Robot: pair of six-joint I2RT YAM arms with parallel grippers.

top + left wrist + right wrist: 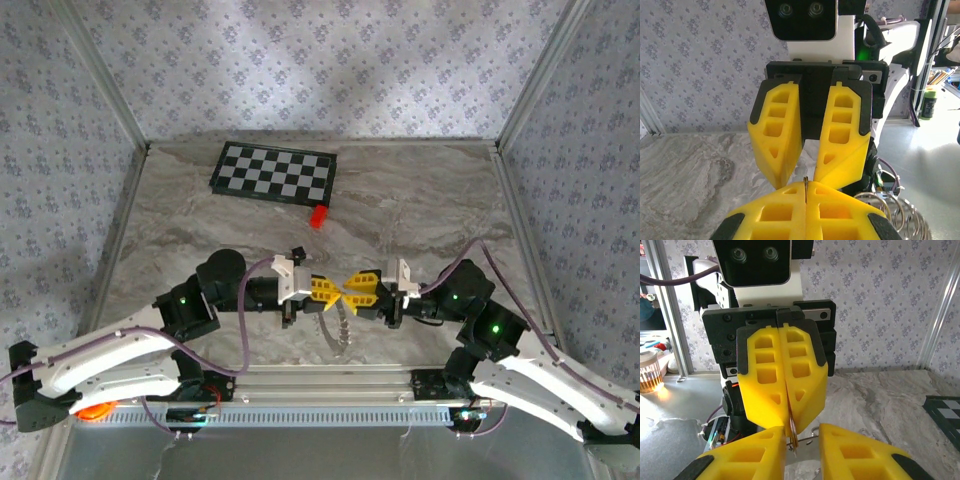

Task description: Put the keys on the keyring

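We see the two arms meeting nose to nose over the near middle of the marbled table (430,200). In the top view the left gripper (322,291) reaches toward 3 o'clock and the right gripper (360,290) toward 9 o'clock, their yellow tips just beside each other. The left gripper's fingers (771,390) are pressed together. In the right wrist view they pinch a thin sliver seen edge-on, reddish-brown along its rim, which we take for the key (792,434), though so little shows that we cannot be sure. In the left wrist view the same sliver appears as a fine dark line rising from the seam between those closed fingers. The right gripper's fingers (776,145) stand spread, with a clear gap between the tips. The sliver sits within that gap, nearer one pad, and we cannot tell whether either pad touches it. The keyring (337,328) shows in the top view as a silvery jagged loop running from the meeting fingertips toward 6 o'clock, ending short of the rail at the near edge. Whether it hangs or rests on the table we cannot tell. In the left wrist view its coils glint at 4 o'clock of the closed fingers. A fine wire crosses the gap between the right fingers in the right wrist view, just beside the sliver. Toward 12 o'clock from the grippers, well apart from them, lies a bright red block (318,216). Just beyond it, toward 11 o'clock, lies a checkerboard (275,172).
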